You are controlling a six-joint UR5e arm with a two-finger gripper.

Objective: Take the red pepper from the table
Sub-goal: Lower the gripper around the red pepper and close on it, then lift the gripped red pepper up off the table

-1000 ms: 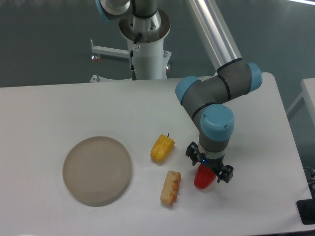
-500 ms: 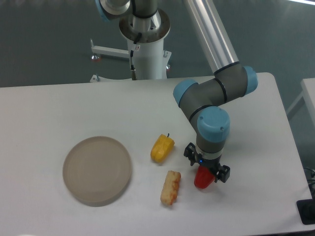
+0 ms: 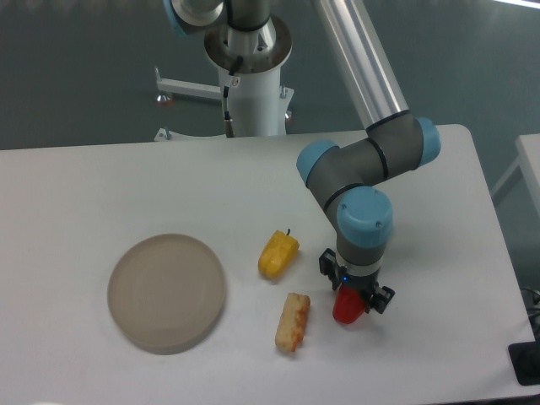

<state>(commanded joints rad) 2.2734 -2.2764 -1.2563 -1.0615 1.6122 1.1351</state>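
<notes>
Far left on the white matte worktop [image 3: 76, 186]: a round, shallow plate [image 3: 167, 292], dull beige-grey, flat-bottomed with a low rim, nothing on it. Right of it, well apart, a yellow pepper [image 3: 278, 254], glossy and plastic-looking, lying on its side with a short dark stem pointing up-right, long axis slanting toward the far right. Just below that, near but not touching, an oblong orange-and-cream toy food piece [image 3: 293, 321], rough-textured, long axis running nearly toward the camera; exact kind not clear. Next right, close beside that piece with a gap between: the red pepper [image 3: 346, 309], small, smooth, shiny, only its lower body showing. It sits on the worktop directly beneath the gripper [image 3: 355, 297], whose black fingers bracket it from upper left and lower right. The wrist, grey with a blue cap, hangs straight over it and hides the stem and top, so the pepper's long axis cannot be read. Jaws look set closely on either side of the red body; whether they are truly pressing it or only flanking it I cannot tell from this angle. Judgement: the pepper lies straight below the tool, with no sideways offset to correct, so the lift depends on a firm squeeze on a slick, rounded surface.
</notes>
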